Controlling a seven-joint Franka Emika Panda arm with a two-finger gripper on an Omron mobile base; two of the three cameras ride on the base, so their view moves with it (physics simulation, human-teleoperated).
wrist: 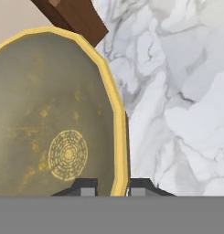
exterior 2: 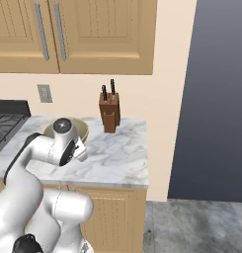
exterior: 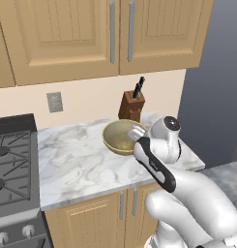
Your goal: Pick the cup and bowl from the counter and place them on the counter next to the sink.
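Note:
The wide olive-gold bowl [exterior: 116, 138] [exterior 2: 82, 128] sits toward the back right of the white marble counter [exterior: 76, 160] [exterior 2: 117, 155]. The hand view looks down into the bowl [wrist: 49, 119]. My gripper [wrist: 112, 187] [exterior: 135, 132] straddles its yellow rim at the right side, one fingertip inside and one outside, and is shut on it. I cannot tell whether the bowl rests on the marble or hangs just above it. The cup and the sink are out of view.
A brown knife block [exterior: 131, 107] [exterior 2: 110, 114] [wrist: 74, 18] stands just behind the bowl against the wall. The black gas stove [exterior: 11, 164] [exterior 2: 4, 123] borders the counter on the left. The counter ends at the right, beside a dark grey wall.

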